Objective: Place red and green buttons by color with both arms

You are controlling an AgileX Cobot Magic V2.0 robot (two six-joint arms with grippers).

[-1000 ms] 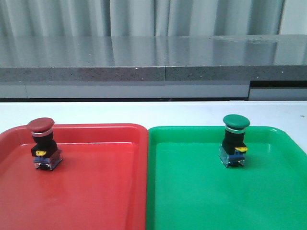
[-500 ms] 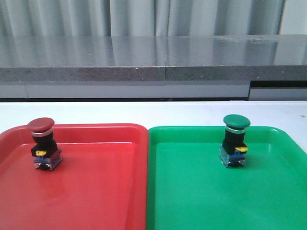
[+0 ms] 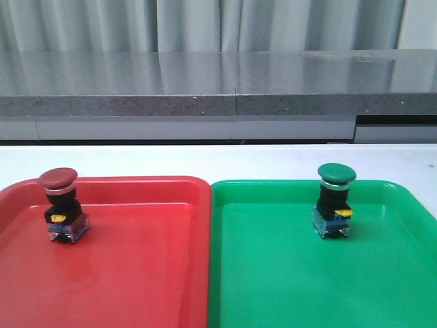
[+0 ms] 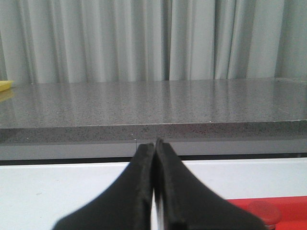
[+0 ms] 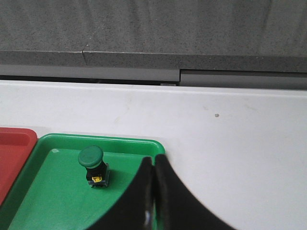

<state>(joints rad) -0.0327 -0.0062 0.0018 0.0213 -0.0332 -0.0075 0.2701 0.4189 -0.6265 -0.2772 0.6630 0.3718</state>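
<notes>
The red button [image 3: 60, 205] stands upright in the red tray [image 3: 136, 273], near its far left. The green button [image 3: 334, 200] stands upright in the green tray [image 3: 287, 273], toward its far side. No gripper shows in the front view. In the left wrist view my left gripper [image 4: 155, 143] is shut and empty, with the red button's cap [image 4: 264, 213] low beside it. In the right wrist view my right gripper [image 5: 154, 160] is shut and empty, above the green tray's far right corner [image 5: 156, 146], with the green button [image 5: 93, 166] apart from it.
The two trays lie side by side on a white table [image 3: 218, 160]. A grey stone counter [image 3: 218, 89] runs along the far side, with pale curtains behind. A yellow object [image 4: 5, 85] sits on the counter in the left wrist view.
</notes>
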